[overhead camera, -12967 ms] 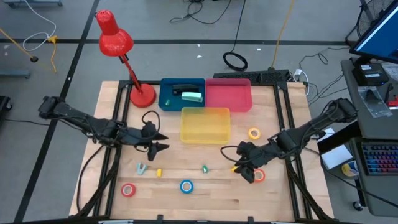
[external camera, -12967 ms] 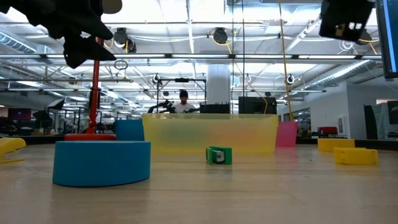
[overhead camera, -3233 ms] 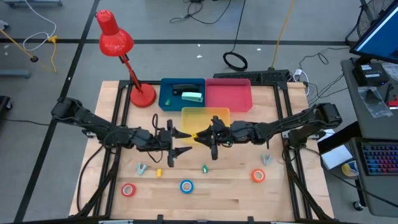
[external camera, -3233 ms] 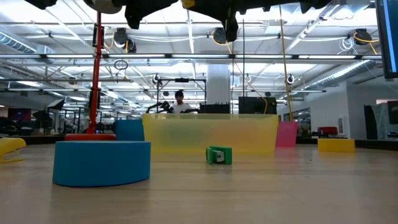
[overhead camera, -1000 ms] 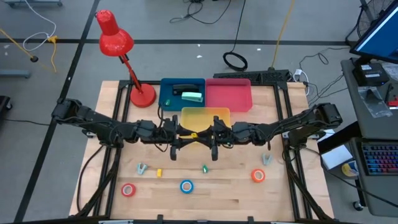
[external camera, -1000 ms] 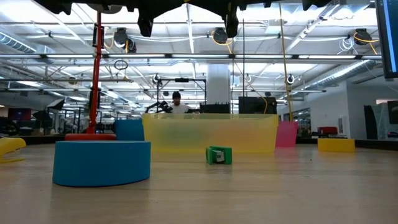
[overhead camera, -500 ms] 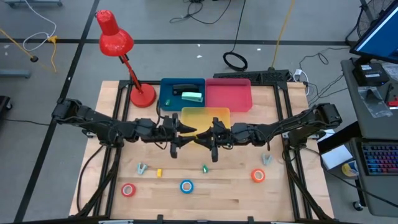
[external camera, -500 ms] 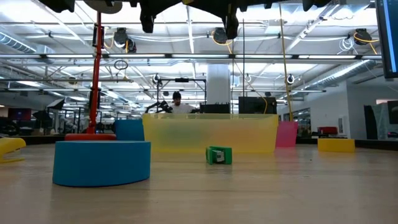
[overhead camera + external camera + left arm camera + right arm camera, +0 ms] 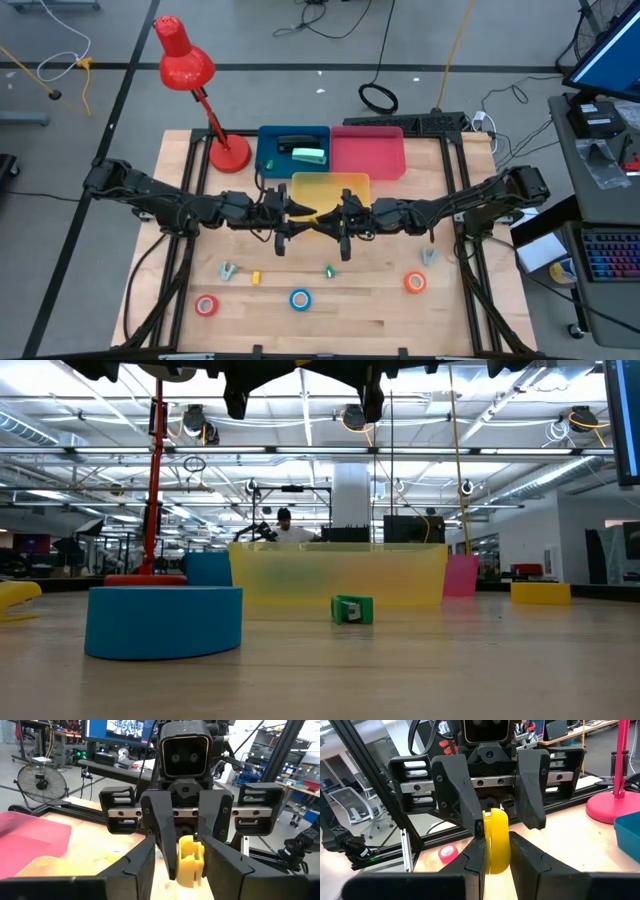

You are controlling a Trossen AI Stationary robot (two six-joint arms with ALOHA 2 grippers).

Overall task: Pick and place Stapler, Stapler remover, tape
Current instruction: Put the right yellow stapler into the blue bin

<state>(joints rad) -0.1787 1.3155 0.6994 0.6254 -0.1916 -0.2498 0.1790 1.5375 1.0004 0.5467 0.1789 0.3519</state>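
Note:
My two grippers meet nose to nose, level, above the table at the near rim of the yellow bin [image 9: 330,183]. My right gripper [image 9: 495,839] is shut on a small yellow stapler. My left gripper [image 9: 298,214] is open, and its fingers [image 9: 462,800] straddle the stapler and the right fingers. On the table lie a red roll [image 9: 206,305], a blue roll [image 9: 300,298] and an orange roll [image 9: 414,283]. Two grey stapler removers [image 9: 228,270] [image 9: 428,257] also lie there. A dark stapler [image 9: 294,143] lies in the blue bin [image 9: 268,160]. My right gripper pinches the yellow stapler between its two fingers, one on each side, with the stapler's end [image 9: 496,820] showing above them. The fingers come level from the table's right. The stapler is lifted clear of the table. Whether my left gripper's fingers touch the stapler, I cannot tell.
A pink bin [image 9: 367,155] stands beside the blue bin at the back. A red desk lamp [image 9: 228,152] has its base at the far left. A small yellow piece [image 9: 255,277] and a green piece [image 9: 328,270] lie on the near half of the table.

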